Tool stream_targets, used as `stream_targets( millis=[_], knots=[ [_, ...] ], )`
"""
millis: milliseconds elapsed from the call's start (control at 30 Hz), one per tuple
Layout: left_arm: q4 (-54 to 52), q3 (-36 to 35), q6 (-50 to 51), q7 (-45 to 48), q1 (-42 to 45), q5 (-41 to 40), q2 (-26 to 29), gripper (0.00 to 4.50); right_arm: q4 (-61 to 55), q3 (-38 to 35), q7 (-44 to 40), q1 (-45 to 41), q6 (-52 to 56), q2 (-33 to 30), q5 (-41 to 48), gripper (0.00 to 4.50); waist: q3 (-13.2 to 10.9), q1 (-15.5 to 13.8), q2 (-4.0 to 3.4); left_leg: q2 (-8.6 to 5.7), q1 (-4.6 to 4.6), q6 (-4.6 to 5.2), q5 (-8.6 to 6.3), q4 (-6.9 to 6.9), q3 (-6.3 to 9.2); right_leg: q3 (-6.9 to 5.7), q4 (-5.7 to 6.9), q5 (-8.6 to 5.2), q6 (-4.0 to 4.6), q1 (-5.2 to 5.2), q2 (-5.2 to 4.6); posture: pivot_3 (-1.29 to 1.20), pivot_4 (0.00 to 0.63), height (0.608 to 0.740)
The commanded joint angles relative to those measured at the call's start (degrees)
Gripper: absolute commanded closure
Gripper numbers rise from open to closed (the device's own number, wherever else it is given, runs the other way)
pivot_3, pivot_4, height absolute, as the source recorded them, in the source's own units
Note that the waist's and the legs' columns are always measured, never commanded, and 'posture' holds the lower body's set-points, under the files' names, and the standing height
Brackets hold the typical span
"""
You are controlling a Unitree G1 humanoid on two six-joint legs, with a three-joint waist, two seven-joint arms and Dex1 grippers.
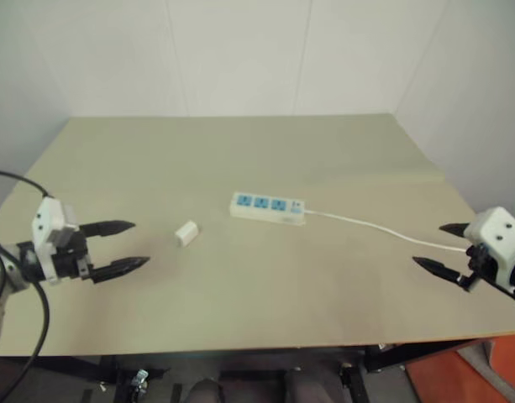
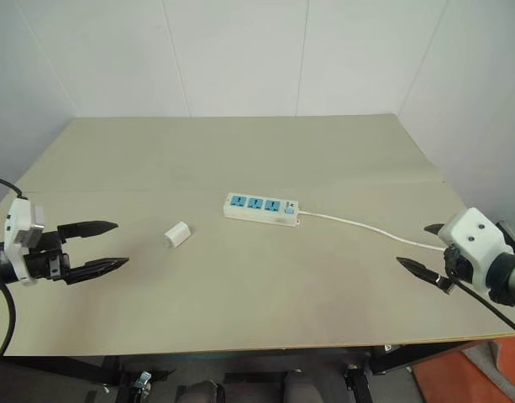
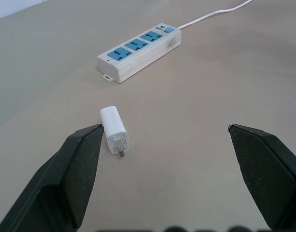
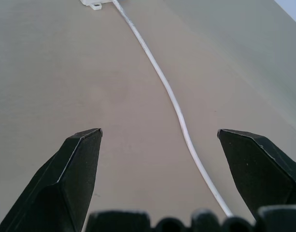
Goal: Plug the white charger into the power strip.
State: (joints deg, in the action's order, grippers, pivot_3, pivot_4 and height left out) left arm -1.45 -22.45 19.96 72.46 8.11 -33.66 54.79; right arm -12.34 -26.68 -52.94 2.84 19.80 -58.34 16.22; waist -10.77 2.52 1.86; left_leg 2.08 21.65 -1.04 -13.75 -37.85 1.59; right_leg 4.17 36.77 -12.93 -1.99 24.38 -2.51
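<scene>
While both arms hang over the near part of the table [image 1: 240, 151], neither tool holds or touches anything. Left tool [image 1: 129, 245] has its two black fingers spread wide, pointing across the table toward the white charger [image 1: 186, 232], which lies on its side just beyond the fingertips, prongs facing that tool in the left wrist view. Right tool [image 1: 440, 248] is spread just as wide at the table's right edge, its fingers either side of the thin white cord [image 1: 366, 225] without contact. That cord runs back to the power strip [image 1: 268, 207], which lies flat near the table's middle, blue sockets up, a little apart from the charger.
</scene>
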Motion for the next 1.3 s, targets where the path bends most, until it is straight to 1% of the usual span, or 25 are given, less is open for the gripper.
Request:
stream_targets(
  millis=[33,200,400,567,733,800,867,967,1033,1100,1167,1233,1300],
  knots=[
    [-0.79,-0.13,-0.54,-0.49,1.39,-0.15,0.19,0.0,-0.33,-2.05,0.95,-0.29,-1.21,-0.22,-0.79,0.02,0.0,-0.01,0.0,0.0,0.0,0.0,0.0,0.0,0.0,0.0,0.0,0.0,0.0,0.0,0.0,0.0,0.15,0.74],
    [-0.08,0.4,-0.76,-1.5,2.82,0.56,0.1,0.0,-1.26,-1.62,1.1,-1.54,3.22,-0.18,1.63,0.02,0.0,0.03,0.0,0.0,0.01,0.0,0.0,0.0,0.0,0.0,0.0,0.0,0.0,0.0,0.0,0.0,0.15,0.74],
    [1.4,1.4,-1.86,-1.36,4.42,1.43,-0.27,0.0,-2.38,-1.38,0.37,-1.1,3.39,0.37,2.17,0.02,0.0,0.07,0.0,0.01,-0.01,0.0,0.0,0.0,0.0,0.0,0.0,0.0,0.0,-0.02,0.01,0.0,0.15,0.74],
    [-2.76,-0.85,0.54,-3.25,2.49,-0.65,-0.91,0.0,-2.33,-0.58,0.42,-2.37,3.02,0.76,2.13,0.02,0.01,0.04,0.01,0.0,0.01,0.0,0.0,-0.01,0.0,0.0,0.0,0.01,-0.02,-0.02,0.0,0.0,0.15,0.74],
    [-4.12,-1.2,0.71,-5.21,1.29,-0.86,-1.6,0.0,0.58,2.77,1.11,-6.04,2.88,1.5,1.6,0.02,0.01,0.15,0.01,0.01,-0.04,0.0,0.0,-0.01,0.0,0.01,0.02,0.01,-0.02,-0.03,0.0,0.0,0.15,0.74],
    [-4.97,-0.95,1.57,-6.13,2.0,-2.33,-2.47,0.0,3.47,5.07,0.89,-9.68,2.85,3.49,2.67,0.02,0.03,0.19,0.04,0.01,-0.06,0.0,0.0,-0.01,0.0,0.01,0.01,0.01,-0.02,-0.04,0.01,0.0,0.15,0.74],
    [-6.33,0.95,2.81,-6.99,3.78,-3.3,-3.72,0.0,7.74,8.11,0.7,-14.46,3.13,6.51,3.19,0.02,0.03,0.16,0.06,0.0,-0.1,0.0,0.0,-0.01,0.0,0.02,0.0,0.03,-0.04,-0.1,0.01,0.0,0.15,0.74],
    [-8.23,4.35,3.16,-7.22,5.74,-2.78,-5.11,0.0,14.15,11.36,0.02,-19.77,-0.24,10.66,2.58,0.02,0.03,0.03,0.07,-0.01,-0.08,0.0,0.0,-0.02,0.02,0.01,0.01,0.04,-0.05,-0.09,0.01,0.0,0.15,0.74],
    [-9.89,6.95,3.87,-7.95,8.02,-3.61,-7.12,0.0,23.5,14.54,1.69,-27.05,-2.06,15.16,1.04,0.02,0.03,0.05,0.06,-0.01,-0.06,0.0,0.0,-0.02,0.02,0.01,-0.01,0.06,-0.03,-0.1,0.01,0.0,0.15,0.74],
    [-10.5,8.78,4.21,-8.6,9.79,-3.7,-8.78,0.0,32.24,17.38,2.75,-33.15,-5.51,18.39,-1.54,0.02,0.03,0.25,0.06,-0.04,-0.05,0.0,0.0,-0.05,0.01,0.05,-0.02,0.12,-0.07,-0.1,0.0,0.0,0.15,0.74],
    [-10.45,10.56,4.52,-9.42,11.39,-3.26,-10.58,0.0,41.97,19.61,2.93,-39.36,-10.2,21.0,-4.12,0.02,0.03,0.4,0.06,-0.04,-0.03,0.01,0.01,-0.06,0.01,0.06,-0.03,0.2,0.01,-0.08,0.01,0.0,0.15,0.74],
    [-10.72,12.35,4.69,-10.13,12.62,-2.89,-12.16,0.0,51.62,21.4,2.47,-45.37,-14.75,23.29,-6.12,0.02,0.02,0.67,0.05,-0.03,-0.03,0.01,0.01,-0.05,0.01,0.06,-0.02,0.4,0.35,-0.06,0.03,0.0,0.15,0.74],
    [-11.23,13.54,4.83,-10.72,13.39,-2.7,-13.17,0.0,59.42,22.88,2.39,-49.63,-19.4,24.85,-8.14,0.02,0.02,1.05,0.04,-0.04,0.03,0.01,0.01,-0.05,0.04,0.05,-0.05,0.41,0.37,-0.04,0.02,0.0,0.15,0.74]
  ],
)
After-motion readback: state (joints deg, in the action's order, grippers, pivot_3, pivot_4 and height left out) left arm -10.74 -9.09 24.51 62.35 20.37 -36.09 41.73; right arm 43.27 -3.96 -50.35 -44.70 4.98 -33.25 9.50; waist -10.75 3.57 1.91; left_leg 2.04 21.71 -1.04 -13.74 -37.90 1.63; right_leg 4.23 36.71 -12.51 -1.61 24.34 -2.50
